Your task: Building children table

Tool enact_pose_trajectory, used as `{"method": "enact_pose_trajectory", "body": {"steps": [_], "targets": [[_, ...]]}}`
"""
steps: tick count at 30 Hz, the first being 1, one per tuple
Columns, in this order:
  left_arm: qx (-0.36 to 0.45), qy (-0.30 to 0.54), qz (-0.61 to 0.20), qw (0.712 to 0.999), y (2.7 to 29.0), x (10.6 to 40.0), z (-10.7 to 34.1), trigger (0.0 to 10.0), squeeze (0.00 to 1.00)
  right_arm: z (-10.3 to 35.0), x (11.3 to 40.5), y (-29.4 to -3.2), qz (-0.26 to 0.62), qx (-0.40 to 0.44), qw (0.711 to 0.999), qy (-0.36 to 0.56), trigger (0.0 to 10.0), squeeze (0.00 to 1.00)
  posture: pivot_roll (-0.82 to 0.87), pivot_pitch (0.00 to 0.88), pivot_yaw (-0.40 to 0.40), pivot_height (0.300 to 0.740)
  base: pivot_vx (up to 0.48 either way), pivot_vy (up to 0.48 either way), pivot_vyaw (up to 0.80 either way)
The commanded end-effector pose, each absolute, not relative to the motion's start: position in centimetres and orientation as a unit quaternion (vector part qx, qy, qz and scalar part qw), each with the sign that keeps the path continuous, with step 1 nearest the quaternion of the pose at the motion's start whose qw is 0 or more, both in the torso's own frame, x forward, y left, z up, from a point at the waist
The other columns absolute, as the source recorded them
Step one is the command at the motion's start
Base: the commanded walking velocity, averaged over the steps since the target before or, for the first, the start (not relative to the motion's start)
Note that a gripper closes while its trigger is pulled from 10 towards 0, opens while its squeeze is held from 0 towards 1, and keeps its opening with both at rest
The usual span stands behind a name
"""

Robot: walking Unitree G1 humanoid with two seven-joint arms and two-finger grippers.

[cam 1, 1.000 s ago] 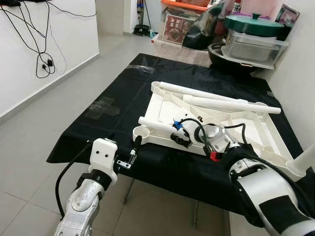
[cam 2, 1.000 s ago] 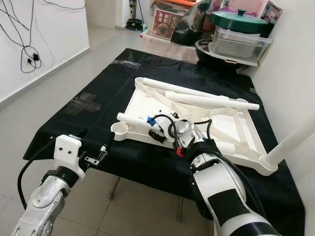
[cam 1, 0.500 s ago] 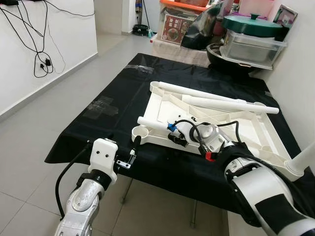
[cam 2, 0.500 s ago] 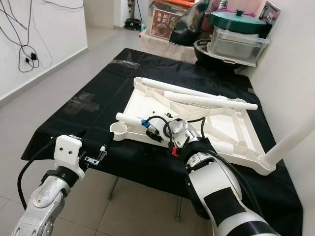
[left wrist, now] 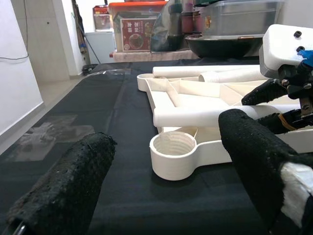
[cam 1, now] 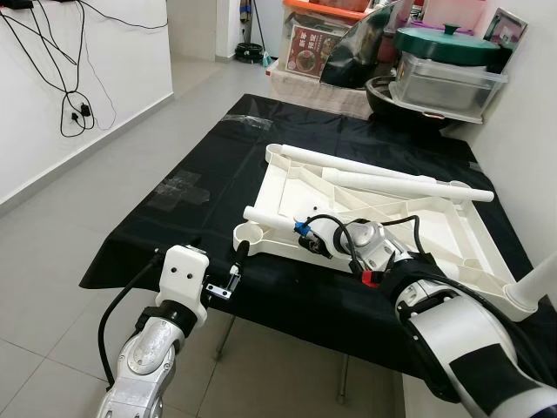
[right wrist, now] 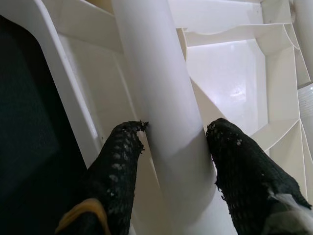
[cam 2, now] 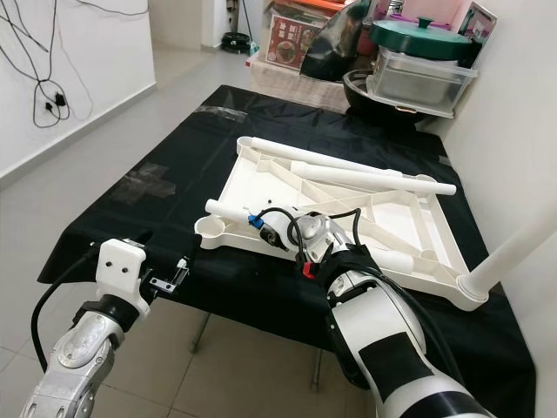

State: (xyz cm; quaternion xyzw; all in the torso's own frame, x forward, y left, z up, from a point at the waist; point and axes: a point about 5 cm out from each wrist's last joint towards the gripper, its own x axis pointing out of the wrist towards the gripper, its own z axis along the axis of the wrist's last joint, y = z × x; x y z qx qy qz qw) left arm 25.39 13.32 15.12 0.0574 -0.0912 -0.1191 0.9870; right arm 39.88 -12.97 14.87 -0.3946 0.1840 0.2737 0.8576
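Note:
A white children's table top [cam 1: 452,231] lies upside down on a black-covered table [cam 1: 200,174]. A long white leg [cam 1: 271,216] rests along its near edge, beside a threaded socket [cam 1: 248,233]. My right gripper [cam 1: 306,246] is over that edge, shut on the leg [right wrist: 161,88], with one black finger pressed to each side of the tube. My left gripper [cam 1: 238,264] hovers at the table's front edge, open; the socket [left wrist: 172,152] lies ahead between its spread fingers [left wrist: 73,181]. Two long legs [cam 1: 392,180] lie across the far side.
A further white leg [cam 1: 541,280] stands upright in the right corner socket. Behind the table are a green-lidded pot [cam 1: 448,43], a clear bin and boxes. A wall is close on the right. Cables [cam 1: 74,104] hang on the left wall over tiled floor.
My right gripper has slid left along the near leg, toward the socket corner. The left arm has stayed in place.

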Motion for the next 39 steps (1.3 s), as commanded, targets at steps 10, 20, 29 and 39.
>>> {"method": "enact_pose_trajectory", "body": {"steps": [10,20,29,39], "targets": [[0.062,-0.076,-0.122,0.988,13.1,25.4,14.6,10.0,0.00,13.7,39.5,-12.1,0.283,-0.417,0.841,0.198,10.0,0.00,0.12,0.000,-0.176,0.740,0.000,0.000,0.00],[0.062,-0.078,-0.122,0.987,12.9,24.7,14.8,10.0,0.00,14.2,39.7,-11.9,0.271,-0.413,0.849,0.190,10.0,0.00,0.14,0.000,-0.187,0.740,0.000,0.000,0.00],[0.075,-0.077,-0.108,0.988,14.5,24.0,15.7,10.0,0.00,15.2,40.1,-12.0,0.267,-0.400,0.859,0.175,10.0,0.00,0.12,0.000,-0.192,0.740,0.000,0.000,0.00],[0.067,-0.057,-0.126,0.988,13.7,21.9,16.2,10.0,0.00,17.2,40.9,-13.4,0.226,-0.400,0.873,0.166,10.0,0.00,0.09,0.046,-0.179,0.740,0.000,0.000,0.00]]}}
